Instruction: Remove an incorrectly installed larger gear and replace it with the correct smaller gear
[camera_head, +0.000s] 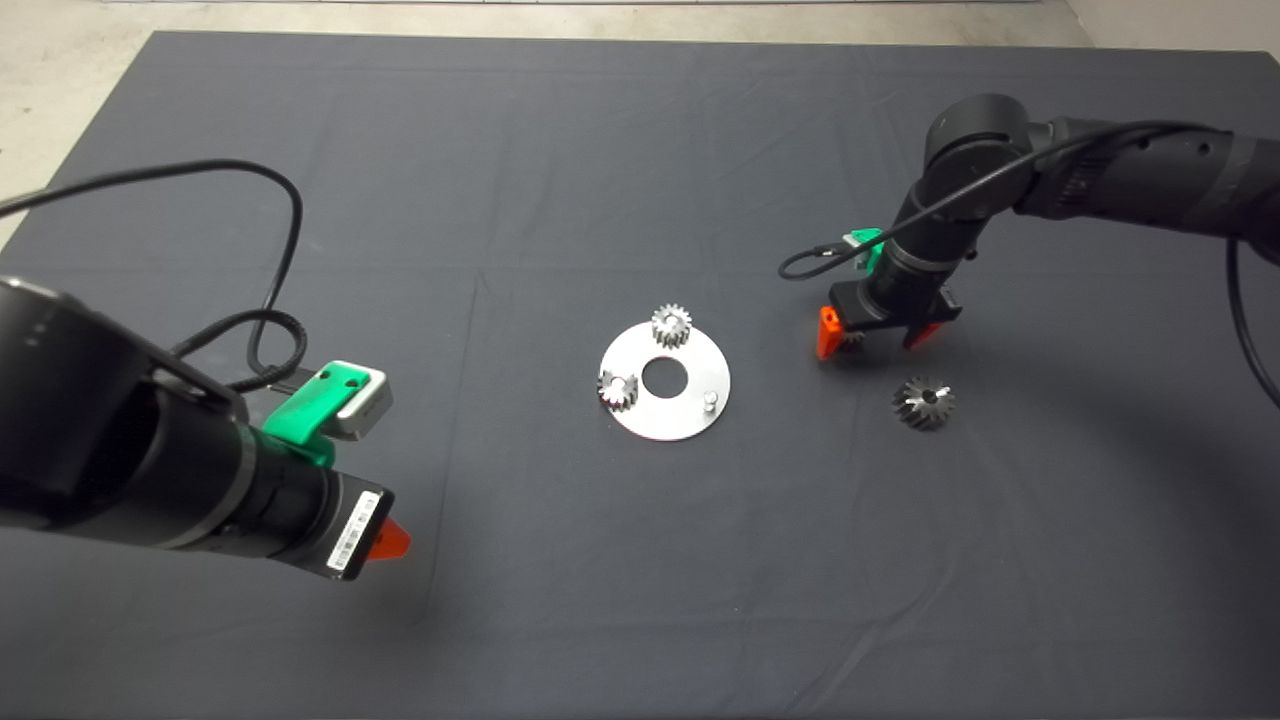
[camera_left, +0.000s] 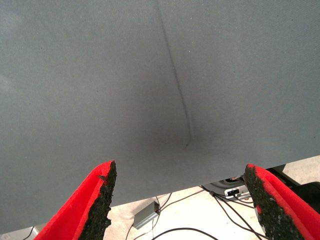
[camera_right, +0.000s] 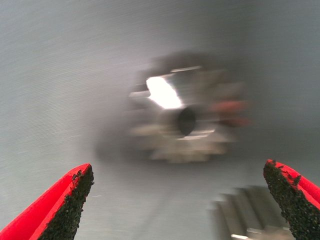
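Over the desk with its dark grey mat (camera_head: 640, 200), the right claw (camera_head: 880, 338) hangs nose-down at about three o'clock from the flat round steel plate (camera_head: 690, 412), well apart from it. Its two red fingers (camera_right: 65, 205) are spread wide and hold nothing. Between them, in the right wrist view, sits the smaller gear (camera_right: 187, 120), a shiny steel toothed wheel with a dark centre hole, blurred but clearly lying on the mat with space on either side. In the head view that gear is almost hidden under the claw, just a sliver of metal beside the orange-red fingertip.

Just beside it, at roughly five o'clock from the claw, lies the larger gear (camera_head: 924, 402), a grey conical steel bevel gear with slanted teeth and a central hole, resting on the mat clear of the plate. A corner of it shows in the right wrist view too.

On the plate, which has a big round hole in its middle, two small steel gears stand in place: one at twelve o'clock (camera_head: 672, 325) on the rim, one at nine o'clock (camera_head: 617, 389). At four o'clock a short bare peg (camera_head: 709, 399) stands up with nothing on it.

The left claw (camera_left: 182, 200) is out at eight o'clock from the plate, well away, fingers parted wide and empty, over bare mat near the desk's edge.
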